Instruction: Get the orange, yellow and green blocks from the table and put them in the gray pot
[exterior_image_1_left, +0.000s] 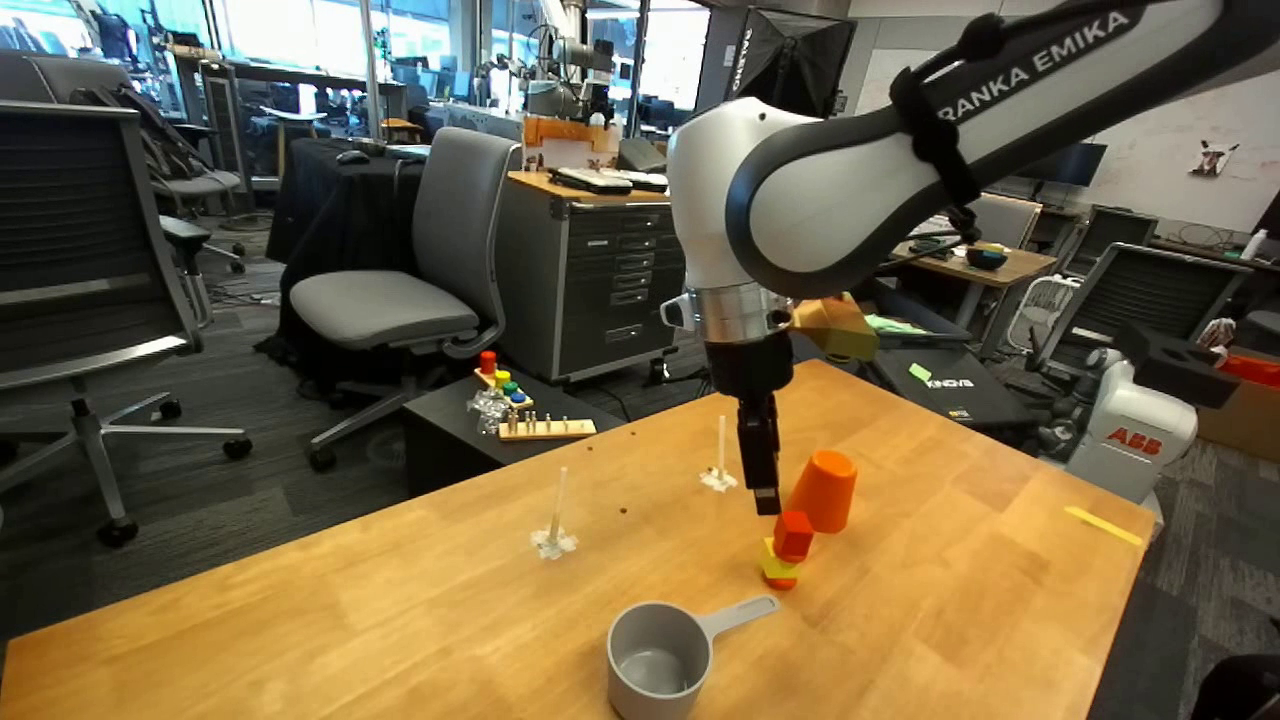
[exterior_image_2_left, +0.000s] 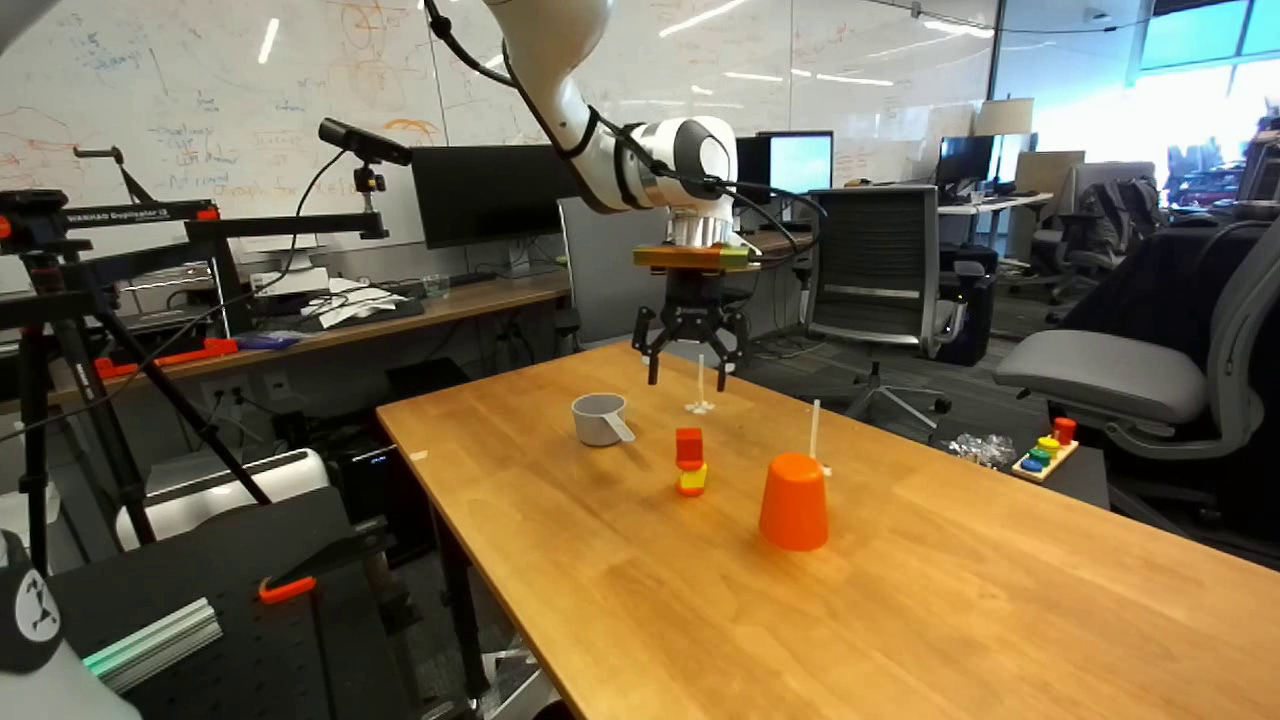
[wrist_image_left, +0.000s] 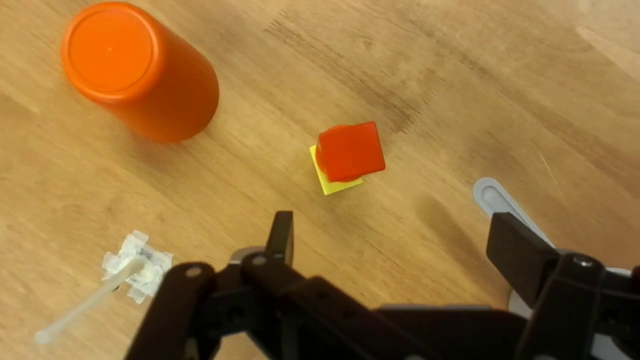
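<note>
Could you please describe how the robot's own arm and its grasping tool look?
The rounded, jointed white arm has dark grey bands, pale EMIKA lettering and black straps, with a black cable running along it. Below a silver metal ring and an orange-gold mount, the angular black tool ends in two slim, blocky fingers.

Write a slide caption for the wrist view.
Open gripper over a table bearing an orange-red block stacked above a yellow block, between an orange cup and a partly hidden gray pot.
</note>
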